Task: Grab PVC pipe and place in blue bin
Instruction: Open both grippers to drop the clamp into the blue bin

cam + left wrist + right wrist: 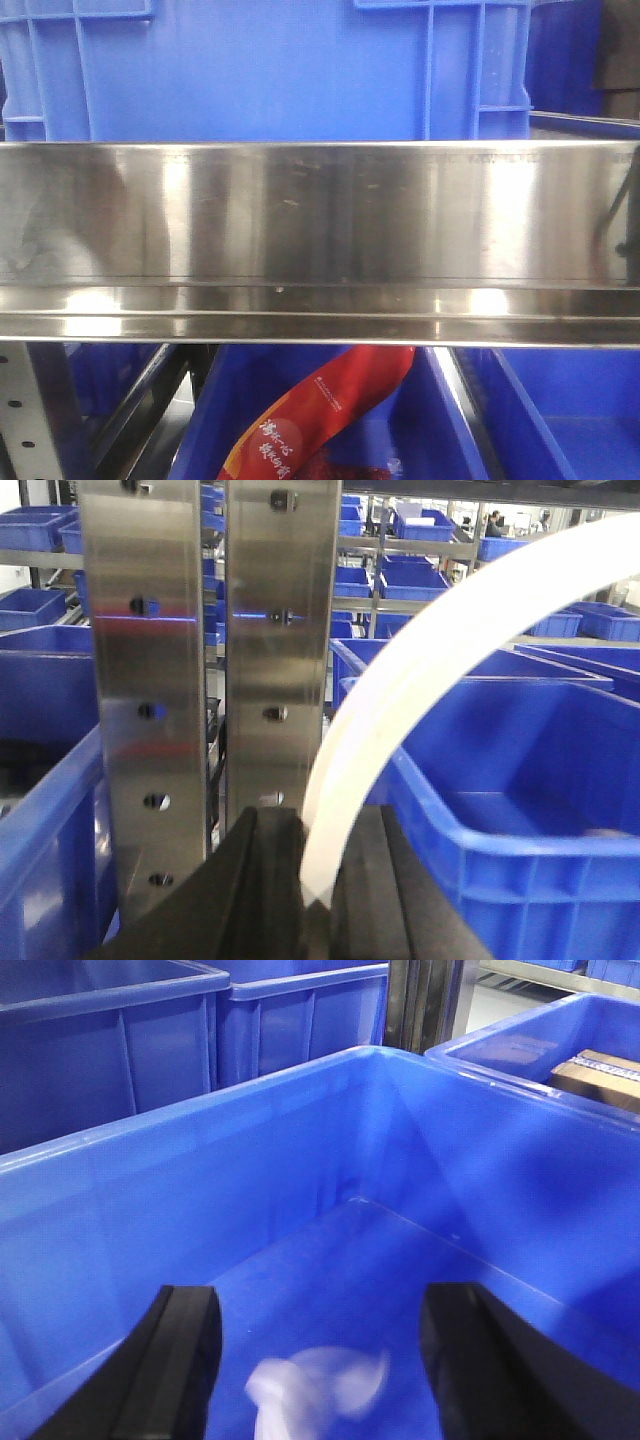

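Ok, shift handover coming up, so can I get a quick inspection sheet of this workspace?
Surface: steel shelf rail, shiny.
Job's things: PVC pipe, a white arc; blue bin under the right gripper.
Clutter: red packet in a lower bin; blurred white thing in the blue bin; cardboard box next door.
Grippers: left gripper shut on the pipe; right gripper open, holding nothing.
Cables: nothing seen.
Surroundings: perforated steel uprights, more blue bins.

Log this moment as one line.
left gripper: shut on pipe | pipe: curved, not yet released | right gripper: open over blue bin | white blur in bin: unidentified
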Controlling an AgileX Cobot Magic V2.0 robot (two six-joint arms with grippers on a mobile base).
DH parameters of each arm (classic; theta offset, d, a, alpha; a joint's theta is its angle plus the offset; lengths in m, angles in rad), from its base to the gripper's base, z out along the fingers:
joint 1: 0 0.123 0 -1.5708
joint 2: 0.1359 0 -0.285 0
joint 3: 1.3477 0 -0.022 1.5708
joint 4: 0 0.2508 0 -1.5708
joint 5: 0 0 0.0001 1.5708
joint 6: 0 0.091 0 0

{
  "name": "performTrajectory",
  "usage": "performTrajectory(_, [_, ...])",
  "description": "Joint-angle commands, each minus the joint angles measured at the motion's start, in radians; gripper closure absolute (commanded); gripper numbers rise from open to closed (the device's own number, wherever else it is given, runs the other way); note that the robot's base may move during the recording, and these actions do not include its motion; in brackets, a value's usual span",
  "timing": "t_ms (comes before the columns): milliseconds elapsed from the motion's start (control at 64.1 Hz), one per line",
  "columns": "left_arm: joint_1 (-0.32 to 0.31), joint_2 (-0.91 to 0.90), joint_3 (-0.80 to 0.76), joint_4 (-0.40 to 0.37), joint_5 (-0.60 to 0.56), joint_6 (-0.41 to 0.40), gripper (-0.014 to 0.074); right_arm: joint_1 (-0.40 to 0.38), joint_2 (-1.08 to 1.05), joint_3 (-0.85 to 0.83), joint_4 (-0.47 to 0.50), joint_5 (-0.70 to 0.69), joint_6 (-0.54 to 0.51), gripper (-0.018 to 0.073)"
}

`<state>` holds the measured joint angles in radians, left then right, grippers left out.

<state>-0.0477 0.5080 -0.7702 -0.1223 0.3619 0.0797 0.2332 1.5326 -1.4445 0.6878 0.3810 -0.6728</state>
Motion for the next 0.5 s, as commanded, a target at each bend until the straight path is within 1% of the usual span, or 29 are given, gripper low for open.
performTrajectory(0, [-0.029, 0.036, -0.058, -0.011, 0.009, 0.029, 0.0707, 0.000, -0.030, -0.011, 0.006, -0.015, -0.007, 0.0358])
performTrajectory(94, [-0.081, 0.079, -0.104, -0.014, 0.017, 0.086, 0.0707, 0.000, -0.063, -0.011, 0.006, -0.015, -0.007, 0.0524])
performTrajectory(125, [-0.107, 0.097, -0.120, -0.014, 0.017, 0.101, 0.0707, -0.003, -0.075, -0.011, 0.006, -0.015, -0.007, 0.0594])
performTrajectory(171, [-0.144, 0.121, -0.143, -0.014, 0.017, 0.103, 0.0707, -0.003, -0.090, -0.011, 0.006, -0.009, -0.007, 0.0683])
performTrajectory(187, [-0.155, 0.130, -0.149, -0.014, 0.017, 0.103, 0.0707, -0.003, -0.095, -0.011, 0.006, -0.004, -0.007, 0.0728])
performTrajectory(281, [-0.229, 0.195, -0.191, -0.014, 0.011, 0.103, 0.0707, -0.003, -0.132, -0.011, 0.006, 0.035, -0.007, 0.0727])
performTrajectory(327, [-0.264, 0.231, -0.212, 0.001, 0.006, 0.103, 0.0707, -0.003, -0.149, -0.011, 0.006, 0.064, -0.007, 0.0727])
performTrajectory(436, [-0.326, 0.315, -0.263, 0.016, -0.016, 0.103, 0.0707, -0.003, -0.198, -0.011, 0.006, 0.168, -0.007, 0.0727])
performTrajectory(483, [-0.349, 0.370, -0.291, 0.016, -0.042, 0.103, 0.0707, -0.003, -0.225, -0.009, 0.001, 0.220, -0.007, 0.0727])
